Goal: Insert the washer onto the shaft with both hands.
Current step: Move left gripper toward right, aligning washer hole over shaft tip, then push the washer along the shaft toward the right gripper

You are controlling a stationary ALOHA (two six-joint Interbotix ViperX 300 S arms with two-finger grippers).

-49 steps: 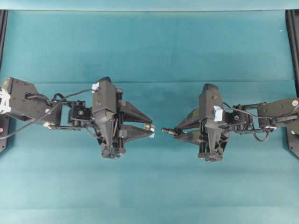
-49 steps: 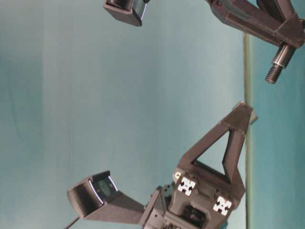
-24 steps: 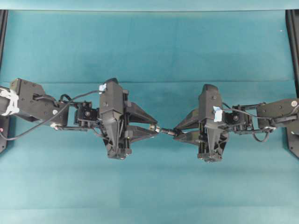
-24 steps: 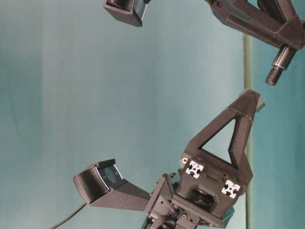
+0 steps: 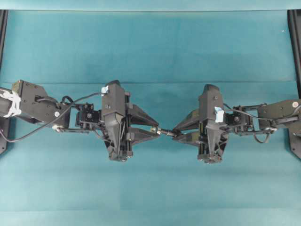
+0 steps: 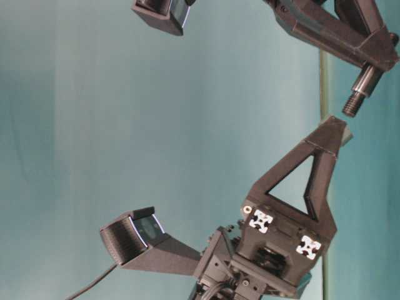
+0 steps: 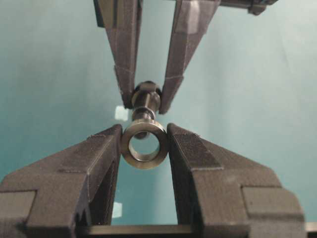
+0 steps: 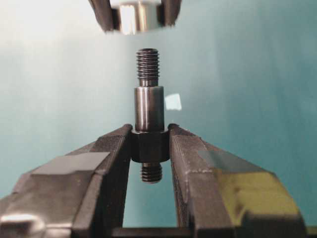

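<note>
My left gripper (image 5: 153, 130) is shut on the washer (image 7: 144, 160), a silvery-beige ring held edge-on between its fingertips with its hole facing the shaft. My right gripper (image 5: 177, 134) is shut on the wide collar of the dark grey shaft (image 8: 149, 113). The shaft's threaded tip points at the washer (image 8: 133, 19). A small gap shows between tip and ring in the right wrist view. From the left wrist, the shaft (image 7: 145, 105) lines up with the upper part of the hole. Both are held in the air above the table, shaft (image 6: 358, 92) beside the left gripper's fingertip (image 6: 330, 134).
A teal cloth (image 5: 150, 47) covers the whole table. Black frame rails (image 5: 295, 42) run along the left and right edges. Small pale blue markers (image 8: 173, 102) lie on the cloth below the grippers.
My left gripper has moved a little right with the washer, narrowing the gap to the shaft's tip. The right gripper with the shaft has barely shifted.
</note>
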